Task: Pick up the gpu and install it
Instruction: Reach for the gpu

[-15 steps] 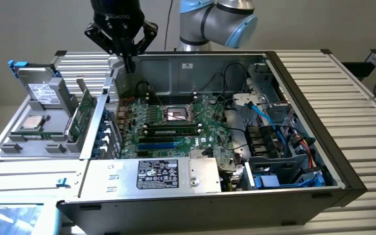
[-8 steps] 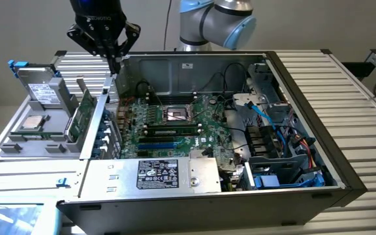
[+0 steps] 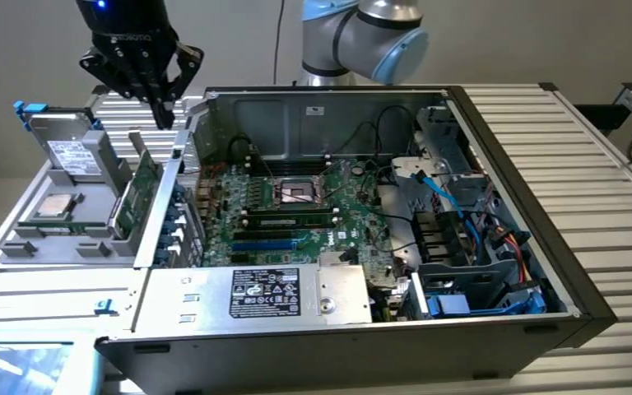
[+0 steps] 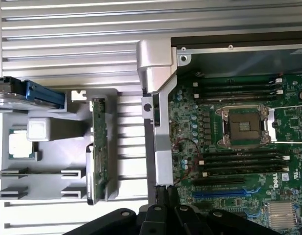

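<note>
End effector (image 3: 164, 113): fingers closed together, empty, raised near gpu (image 3: 129, 202); gpu: on edge in grey rack (image 3: 69, 247), top edge seemingly presented for gripping, beside open computer case (image 3: 283, 115)

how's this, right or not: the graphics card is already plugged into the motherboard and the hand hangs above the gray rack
Not right. The exterior view shows the graphics card standing on edge in the gray rack outside the case, not plugged into the motherboard. The hand hangs above the edge of the case, not above the gray rack.
</note>
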